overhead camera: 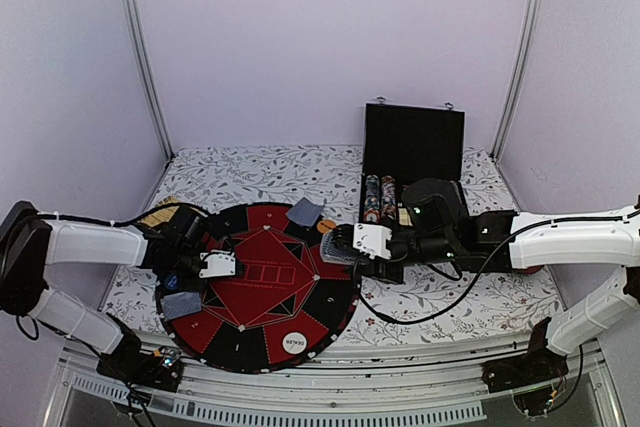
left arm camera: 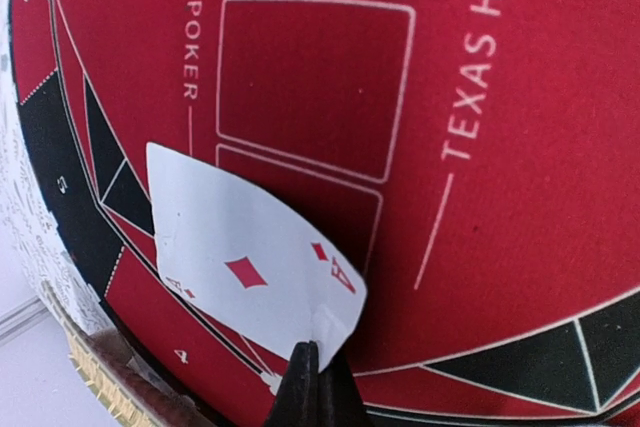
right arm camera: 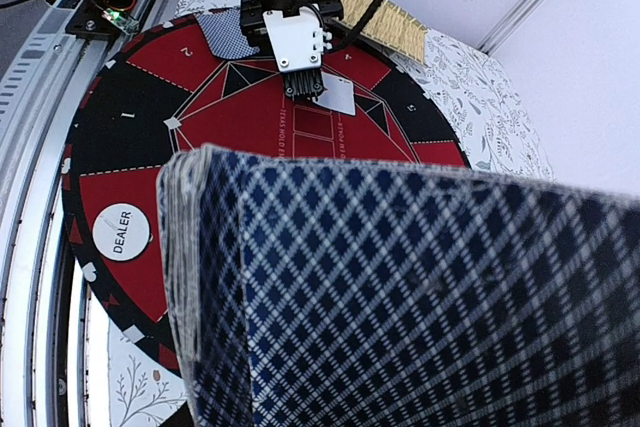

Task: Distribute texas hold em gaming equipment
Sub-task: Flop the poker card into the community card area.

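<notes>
My left gripper point(left arm camera: 315, 367) is shut on the corner of an ace of diamonds card point(left arm camera: 245, 257), face towards the camera, held just over the left side of the round red and black poker mat point(overhead camera: 262, 322). It also shows in the right wrist view. My right gripper point(overhead camera: 345, 250) is at the mat's right edge, shut on the deck of blue-patterned cards point(right arm camera: 400, 297), which hides its fingers. Single face-down cards lie at the mat's far edge point(overhead camera: 304, 212) and near left point(overhead camera: 182, 305). The white DEALER disc point(overhead camera: 294, 343) lies at the near edge. An orange disc point(overhead camera: 327, 224) lies beside the far card.
An open black case point(overhead camera: 413, 142) with stacked chips point(overhead camera: 379, 197) stands behind the right arm. A tan woven object point(overhead camera: 160, 213) lies off the mat at the far left. The metal rail point(overhead camera: 330, 387) runs along the table's near edge.
</notes>
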